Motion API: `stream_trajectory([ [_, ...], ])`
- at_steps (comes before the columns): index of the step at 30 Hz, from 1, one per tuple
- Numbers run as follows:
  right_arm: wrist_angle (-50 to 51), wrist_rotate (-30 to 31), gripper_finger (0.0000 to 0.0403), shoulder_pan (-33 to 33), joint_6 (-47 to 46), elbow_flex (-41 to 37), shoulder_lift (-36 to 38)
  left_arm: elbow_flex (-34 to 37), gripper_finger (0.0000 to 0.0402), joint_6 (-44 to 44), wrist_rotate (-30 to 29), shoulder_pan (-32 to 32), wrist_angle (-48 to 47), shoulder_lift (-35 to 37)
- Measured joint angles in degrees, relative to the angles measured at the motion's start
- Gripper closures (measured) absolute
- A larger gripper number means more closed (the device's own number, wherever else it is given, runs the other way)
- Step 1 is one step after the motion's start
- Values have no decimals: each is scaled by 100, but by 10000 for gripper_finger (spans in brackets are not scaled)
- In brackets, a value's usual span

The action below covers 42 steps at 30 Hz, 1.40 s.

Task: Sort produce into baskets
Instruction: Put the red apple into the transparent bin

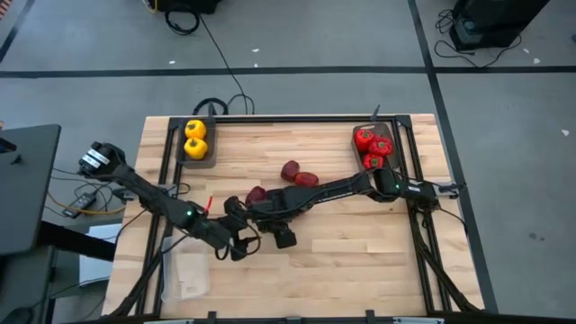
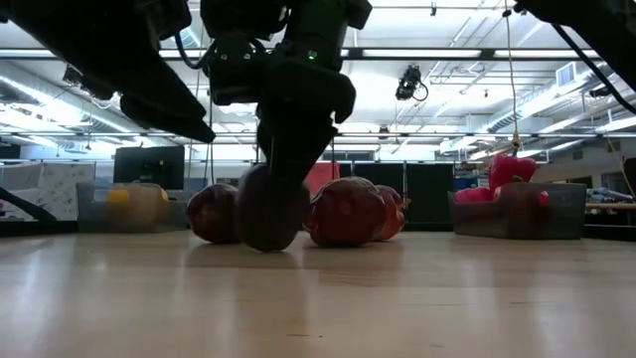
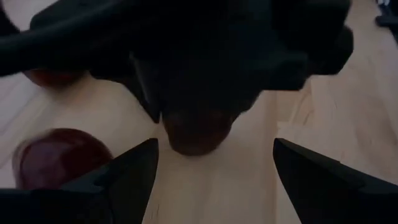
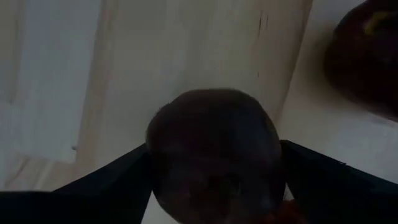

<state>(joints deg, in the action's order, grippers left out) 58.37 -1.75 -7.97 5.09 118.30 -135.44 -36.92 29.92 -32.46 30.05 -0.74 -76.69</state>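
My right gripper reaches across to the table's middle left and is opening around a dark maroon fruit, low over the wood. My left gripper is open and empty just beside it on the near side, facing that fruit. Three more maroon fruits lie on the table behind. Two yellow peppers sit in a dark grey tray at the far left. Red peppers sit in a dark grey tray at the far right. A clear tray stands at the near left. My right gripper is letting go of the maroon fruit between its two fingers. The fingers come from above, pointing down. The fruit's underside is at the tabletop; whether it rests there or hangs just clear, I cannot tell.
The two arms are close together at the table's middle left. A maroon fruit lies right beside my left gripper. Black frame rails run along the table's left, far and right edges. Bare wood lies at the near right.
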Motion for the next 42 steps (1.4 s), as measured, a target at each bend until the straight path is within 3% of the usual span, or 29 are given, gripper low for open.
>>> stream_trajectory([
  [7, 227, 88, 25, -26, -254, 135, 2, 69, 80, -246, -3, -43, 411, -251],
  [13, 289, 3, 22, -26, -394, 308, 11, 69, 80, -231, -13, -43, 389, -222],
  [25, 482, -76, 106, -21, -648, 139, 11, 63, 80, -95, -7, 5, 167, -215],
  [32, 501, 426, 125, -65, -798, 153, 246, 63, 80, -140, -9, 3, 209, -216],
  [38, 624, 1117, 113, -305, -1195, 14, 886, 60, 80, -1545, 7, -22, 1255, -615],
  [42, 627, 1541, 110, -542, -1719, -655, 1480, -164, 80, -2364, 355, -296, 1647, -931],
])
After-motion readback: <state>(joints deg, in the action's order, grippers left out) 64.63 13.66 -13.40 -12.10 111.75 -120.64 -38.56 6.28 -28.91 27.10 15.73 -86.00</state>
